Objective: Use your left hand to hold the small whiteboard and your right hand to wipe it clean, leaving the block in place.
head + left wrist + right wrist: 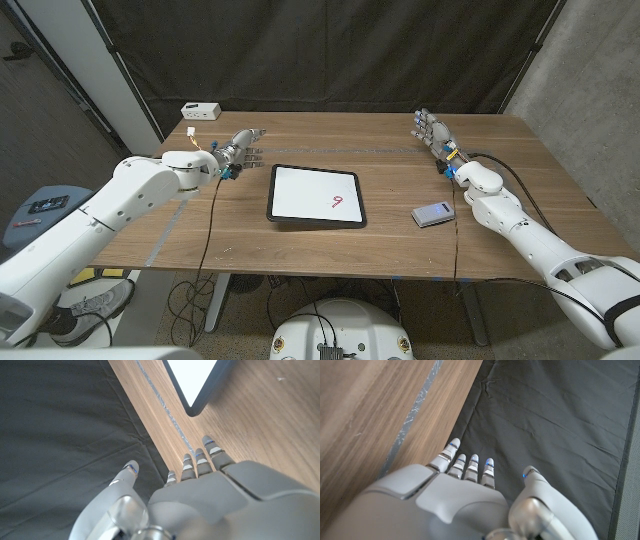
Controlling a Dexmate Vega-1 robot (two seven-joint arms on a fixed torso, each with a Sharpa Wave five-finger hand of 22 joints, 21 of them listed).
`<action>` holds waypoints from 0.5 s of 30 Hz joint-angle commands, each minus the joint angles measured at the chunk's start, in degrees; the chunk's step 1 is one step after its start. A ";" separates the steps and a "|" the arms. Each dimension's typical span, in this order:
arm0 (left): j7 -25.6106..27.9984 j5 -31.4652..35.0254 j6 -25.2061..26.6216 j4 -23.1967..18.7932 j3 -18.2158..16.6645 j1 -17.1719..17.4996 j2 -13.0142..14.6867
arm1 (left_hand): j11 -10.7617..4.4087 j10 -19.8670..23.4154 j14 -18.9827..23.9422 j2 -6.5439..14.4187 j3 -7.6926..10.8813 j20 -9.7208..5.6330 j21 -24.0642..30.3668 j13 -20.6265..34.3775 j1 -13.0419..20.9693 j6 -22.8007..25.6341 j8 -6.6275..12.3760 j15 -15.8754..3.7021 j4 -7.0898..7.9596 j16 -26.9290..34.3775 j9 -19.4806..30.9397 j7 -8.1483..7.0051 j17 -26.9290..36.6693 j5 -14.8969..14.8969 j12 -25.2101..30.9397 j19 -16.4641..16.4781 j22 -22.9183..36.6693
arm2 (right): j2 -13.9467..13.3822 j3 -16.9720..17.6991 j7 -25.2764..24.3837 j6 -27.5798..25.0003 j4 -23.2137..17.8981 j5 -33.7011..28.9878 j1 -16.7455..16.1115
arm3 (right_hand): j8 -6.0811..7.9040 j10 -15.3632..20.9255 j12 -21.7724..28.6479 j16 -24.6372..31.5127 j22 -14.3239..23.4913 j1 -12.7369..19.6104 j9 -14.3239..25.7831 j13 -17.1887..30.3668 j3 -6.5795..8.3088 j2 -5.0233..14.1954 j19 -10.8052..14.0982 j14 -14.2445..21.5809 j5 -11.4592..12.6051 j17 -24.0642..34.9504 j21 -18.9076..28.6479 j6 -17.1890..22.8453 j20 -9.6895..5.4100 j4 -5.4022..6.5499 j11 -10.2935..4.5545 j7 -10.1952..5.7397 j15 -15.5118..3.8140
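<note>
Two hands are in our sight, and neither has hold of anything. In the head view our left hand point(240, 146) sits in the left half of the frame, over the wooden table point(520, 160), its fingers stretched out and apart. It is near the upper left corner of the small whiteboard point(316, 195) but not touching it. Our right hand point(435, 133) is in the upper right of the frame, close to the table's far edge, fingers spread wide and empty, well apart from the board.

The whiteboard lies flat at the middle of the frame. It has a dark frame and a white face, and we see a small red mark point(338, 201) toward the right side of that face. To the right of the board, apart from it, a small pale block point(432, 215) rests on the table, between the board and our right forearm. A white box point(200, 110) stands at the table's far left corner, in the upper left of the frame.

In the left wrist view our left hand point(200, 490) shows its fingers point(216, 452) straight and side by side, thumb held off, with a corner of the whiteboard point(205, 395) ahead of the fingertips and clear of them. In the right wrist view our right hand point(465, 495) reaches toward the black curtain point(560, 415), holding nothing.
</note>
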 commanded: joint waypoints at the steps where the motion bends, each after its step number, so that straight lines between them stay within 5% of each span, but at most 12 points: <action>1: -0.49 -5.74 4.80 -0.14 -1.49 -1.14 1.67 | 0.81 0.02 0.07 -0.37 -0.31 0.83 -0.10 0.18 -0.21 -0.04 0.27 0.64 -0.14 -0.27 0.19 0.69 0.15 0.25 -0.08 0.22 0.16 | 0.82 -0.27 1.30 0.79 2.58 0.25 1.30 | 0.02 0.60 0.18 0.38 0.22 0.92 0.26 0.13 0.22 0.09 0.32 0.31 0.44 0.10 0.18 0.23 0.09 -0.48 0.16 -0.19 -0.31; 15: -1.59 -12.20 7.53 1.70 -2.62 -1.38 3.30 | 1.52 1.26 1.53 -0.31 -0.19 2.14 -0.09 0.15 0.00 1.19 0.71 0.77 -0.68 -0.07 0.17 1.68 0.09 0.31 0.21 1.28 0.11 | -0.61 0.41 0.44 -0.98 -0.10 0.97 -0.31 | -0.01 0.54 0.11 0.31 0.23 1.07 0.26 0.14 0.34 0.07 0.29 0.31 0.39 0.09 0.14 0.24 0.07 -0.73 0.18 -0.18 -0.26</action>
